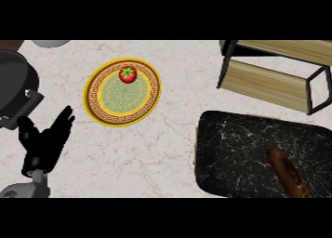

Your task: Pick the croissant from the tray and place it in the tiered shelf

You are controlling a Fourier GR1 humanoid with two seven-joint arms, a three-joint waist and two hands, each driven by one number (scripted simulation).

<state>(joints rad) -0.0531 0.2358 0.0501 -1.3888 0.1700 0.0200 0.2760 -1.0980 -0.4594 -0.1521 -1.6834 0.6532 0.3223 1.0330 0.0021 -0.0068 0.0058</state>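
- Long brown croissant (288, 173) lies on black marbled tray (237, 139), lower right, not yet picked.
- Wooden tiered shelf (264, 83), upper right, awaits it.
- Black left hand (43, 139), lower left: fingers straight, holding nothing.

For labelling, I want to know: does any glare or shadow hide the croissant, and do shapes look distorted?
Head view: even light, no glare or shadow on the croissant, though the lower edge cuts its end; the round plate looks taller than wide.

The marble counter (137, 155) bears a patterned plate (123, 101), a black tray (240, 148), a tiered shelf (264, 82) and a pan (7, 79).
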